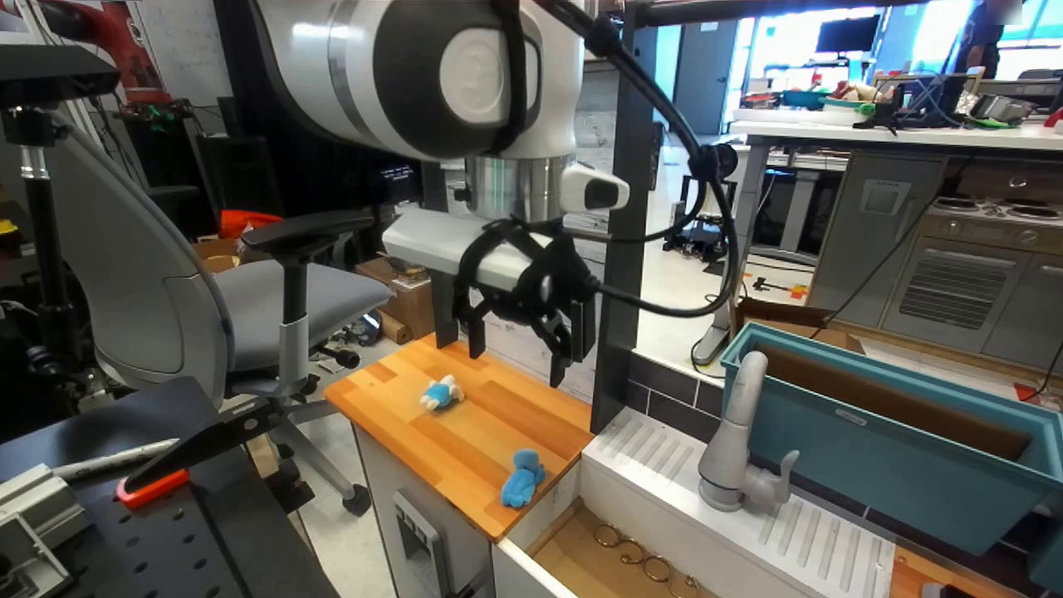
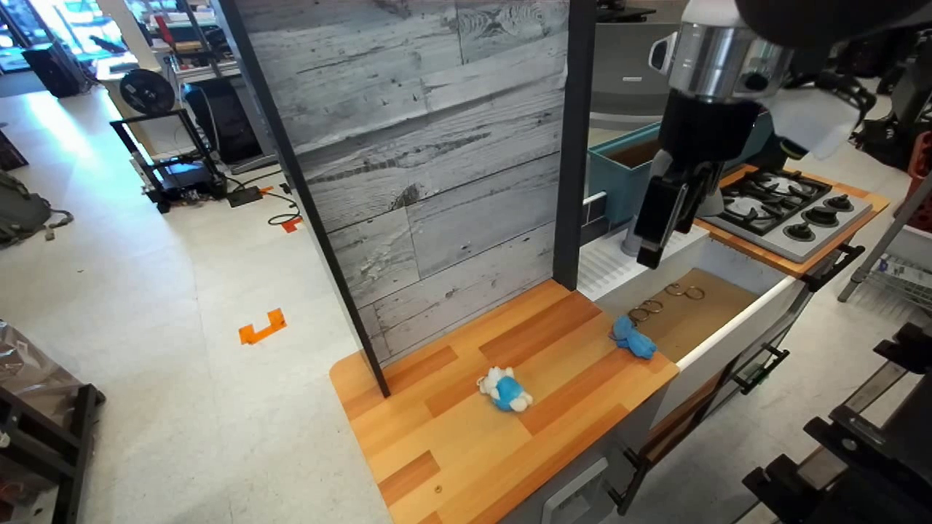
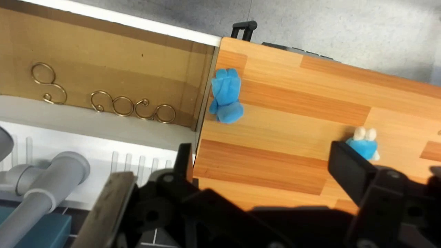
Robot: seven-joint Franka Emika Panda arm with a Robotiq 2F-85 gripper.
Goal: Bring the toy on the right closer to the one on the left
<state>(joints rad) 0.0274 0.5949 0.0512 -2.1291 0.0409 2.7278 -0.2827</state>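
On the wooden counter (image 1: pixel 490 432) lies the plain blue toy (image 1: pixel 523 479), the right one of the pair in both exterior views; its place is close beside the edge at the sink (image 2: pixel 739 322). The blue-and-white toy (image 1: pixel 441 393) is the left one; it lies on the same counter, well apart from the blue one and farther from the sink. Above counter level hangs the gripper (image 3: pixel 262 158), its two fingers (image 3: pixel 349 168) spread wide and apart from both toys. In the wrist view, gold-coloured curled wire pieces (image 3: pixel 113 102) lie on the bottom of the sink.

For the writing: in an exterior view, on the wall of the teal planter (image 1: pixel 897 469), right of the grey faucet (image 1: pixel 735 444), sits a pale label (image 1: pixel 851 417); its marks are too small to read. Far behind, on a grey cabinet door (image 1: pixel 864 253), a small sign (image 1: pixel 884 197) shows, and this too I cannot read. On the white-and-black arm (image 1: pixel 324 75), a round cap (image 1: pixel 477 75) carries a faint emblem, which I cannot make out.
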